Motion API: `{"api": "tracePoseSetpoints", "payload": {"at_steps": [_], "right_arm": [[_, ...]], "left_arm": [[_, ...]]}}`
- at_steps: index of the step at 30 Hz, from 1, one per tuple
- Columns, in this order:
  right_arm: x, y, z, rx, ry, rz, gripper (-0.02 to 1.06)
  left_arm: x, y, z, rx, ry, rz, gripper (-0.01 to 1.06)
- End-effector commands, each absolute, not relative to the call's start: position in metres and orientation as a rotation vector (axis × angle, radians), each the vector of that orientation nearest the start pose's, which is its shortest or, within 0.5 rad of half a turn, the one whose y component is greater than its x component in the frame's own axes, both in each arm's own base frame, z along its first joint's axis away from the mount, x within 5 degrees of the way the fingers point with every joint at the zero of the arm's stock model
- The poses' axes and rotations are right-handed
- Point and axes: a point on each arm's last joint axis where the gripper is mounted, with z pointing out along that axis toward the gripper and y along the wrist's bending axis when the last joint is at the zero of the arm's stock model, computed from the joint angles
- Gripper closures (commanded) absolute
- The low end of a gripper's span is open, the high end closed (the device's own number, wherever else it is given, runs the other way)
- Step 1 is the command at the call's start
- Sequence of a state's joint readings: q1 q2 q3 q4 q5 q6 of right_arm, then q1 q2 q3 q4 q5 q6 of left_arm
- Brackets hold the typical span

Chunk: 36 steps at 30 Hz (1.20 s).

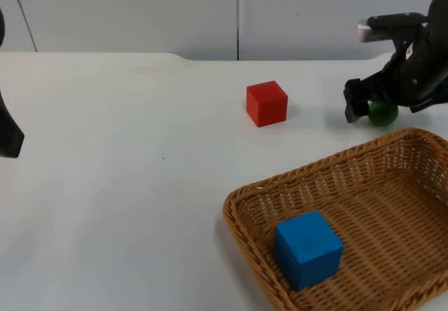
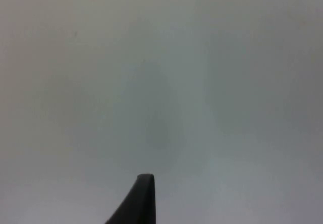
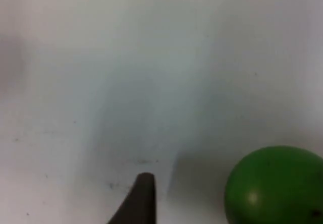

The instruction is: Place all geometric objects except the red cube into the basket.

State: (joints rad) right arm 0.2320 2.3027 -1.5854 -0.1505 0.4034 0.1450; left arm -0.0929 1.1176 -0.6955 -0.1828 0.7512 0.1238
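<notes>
A green ball (image 1: pixel 383 113) rests on the white table just beyond the far rim of the wicker basket (image 1: pixel 294 178). My right gripper (image 1: pixel 373 110) is down at the ball and open, one black finger (image 1: pixel 352 106) to the ball's left with a small gap. The right wrist view has the green ball (image 3: pixel 275 186) close beside a fingertip (image 3: pixel 143 199), not touching it. A blue cube (image 1: pixel 308 248) lies inside the basket. The red cube (image 1: pixel 267 104) stands on the table left of the ball. My left gripper (image 1: pixel 8 139) waits at the table's left edge over bare table.
The basket takes up the front right corner of the table. The grey partition wall (image 1: pixel 231 13) closes off the table's far side. Open white table top (image 1: pixel 126 185) stretches between the left arm and the red cube.
</notes>
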Motion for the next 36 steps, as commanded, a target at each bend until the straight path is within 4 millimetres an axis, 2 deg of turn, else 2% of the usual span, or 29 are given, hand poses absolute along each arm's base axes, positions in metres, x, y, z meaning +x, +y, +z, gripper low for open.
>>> {"api": "tracePoseSetpoints", "payload": {"at_steps": [1, 4, 6, 7, 9, 11, 12, 13, 14, 15, 17, 18, 21, 22, 26, 27, 31, 32, 36], "right_arm": [[0.472, 0.105, 0.103, -0.265, 2.553, 0.015, 0.23], [0.472, 0.105, 0.103, -0.265, 2.550, 0.016, 0.59], [0.471, 0.105, 0.107, -0.264, 2.550, 0.015, 0.89], [0.471, 0.105, 0.107, -0.264, 2.550, 0.015, 0.89], [0.470, 0.104, 0.120, -0.258, 2.548, 0.012, 1.05], [0.466, 0.103, 0.144, -0.250, 2.535, 0.008, 1.05], [0.466, 0.103, 0.144, -0.250, 2.535, 0.008, 1.05], [0.463, 0.102, 0.156, -0.246, 2.535, 0.004, 1.05], [0.460, 0.101, 0.172, -0.241, 2.526, 0.002, 1.05], [0.452, 0.098, 0.197, -0.232, 2.526, -0.006, 1.05], [0.449, 0.097, 0.202, -0.230, 2.535, -0.011, 1.05], [0.440, 0.094, 0.227, -0.220, 2.532, -0.017, 1.05], [0.418, 0.088, 0.268, -0.204, 2.515, -0.023, 1.05], [0.418, 0.088, 0.268, -0.204, 2.515, -0.023, 1.05], [0.380, 0.079, 0.302, -0.192, 2.466, -0.013, 1.05], [0.380, 0.079, 0.302, -0.192, 2.466, -0.013, 1.05], [0.334, 0.069, 0.315, -0.169, 2.460, -0.002, 1.05], [0.334, 0.069, 0.315, -0.169, 2.460, -0.002, 1.05], [0.305, 0.062, 0.307, -0.169, 2.495, -0.001, 1.05]], "left_arm": [[0.195, -0.030, 0.253, 0.142, 2.634, -0.207, 0.00], [0.195, -0.030, 0.253, 0.142, 2.634, -0.207, 0.00], [0.195, -0.030, 0.254, 0.140, 2.632, -0.209, 0.00], [0.195, -0.030, 0.254, 0.140, 2.632, -0.209, 0.00], [0.195, -0.030, 0.254, 0.140, 2.632, -0.209, 0.00], [0.195, -0.030, 0.254, 0.140, 2.632, -0.209, 0.00], [0.195, -0.030, 0.254, 0.140, 2.632, -0.209, 0.00], [0.195, -0.030, 0.254, 0.140, 2.632, -0.209, 0.00], [0.195, -0.030, 0.254, 0.140, 2.632, -0.209, 0.00], [0.195, -0.030, 0.254, 0.140, 2.632, -0.209, 0.00], [0.195, -0.030, 0.254, 0.142, 2.632, -0.207, 0.00], [0.195, -0.030, 0.254, 0.144, 2.632, -0.206, 0.00], [0.195, -0.030, 0.253, 0.145, 2.634, -0.206, 0.00], [0.195, -0.030, 0.253, 0.145, 2.634, -0.206, 0.00], [0.195, -0.030, 0.253, 0.145, 2.634, -0.206, 0.00], [0.195, -0.030, 0.253, 0.145, 2.634, -0.206, 0.00], [0.195, -0.030, 0.253, 0.145, 2.634, -0.206, 0.00], [0.195, -0.030, 0.253, 0.145, 2.634, -0.206, 0.00], [0.195, -0.029, 0.253, 0.146, 2.634, -0.204, 0.00]]}}
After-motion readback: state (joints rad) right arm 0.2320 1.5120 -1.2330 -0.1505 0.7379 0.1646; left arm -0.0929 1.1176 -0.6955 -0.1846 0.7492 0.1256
